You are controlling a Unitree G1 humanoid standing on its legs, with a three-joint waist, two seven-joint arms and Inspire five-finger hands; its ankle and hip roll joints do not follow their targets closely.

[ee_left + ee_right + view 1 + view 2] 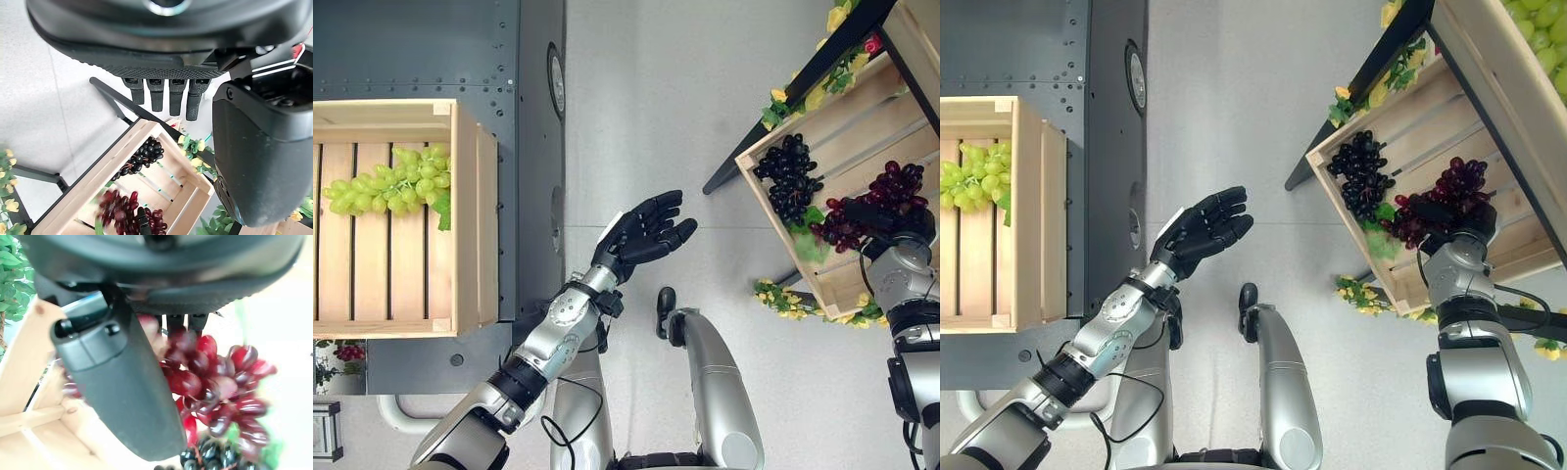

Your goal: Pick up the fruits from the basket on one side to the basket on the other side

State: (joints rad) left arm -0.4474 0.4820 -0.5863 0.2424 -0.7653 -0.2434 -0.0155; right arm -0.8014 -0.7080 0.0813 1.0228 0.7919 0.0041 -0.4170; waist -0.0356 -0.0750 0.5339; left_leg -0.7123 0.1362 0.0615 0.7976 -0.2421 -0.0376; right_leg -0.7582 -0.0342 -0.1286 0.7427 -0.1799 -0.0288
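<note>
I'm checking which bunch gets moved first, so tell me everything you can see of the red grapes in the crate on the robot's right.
The red grapes are a bunch of glossy dark-red berries that look like plastic, with a green leaf at the lower end. They lie in the wooden crate on the robot's right, beside a bunch of black grapes. The right hand is on the bunch; its wrist view shows the thumb and fingers against the berries, but not whether the bunch is lifted.

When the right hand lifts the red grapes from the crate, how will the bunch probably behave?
The red grapes are a loose cluster of many small berries, so the bunch will probably sag and swing. The round, glossy berries may slip between the fingers of the right hand. The bunch is close to the black grapes and may nudge them.
</note>
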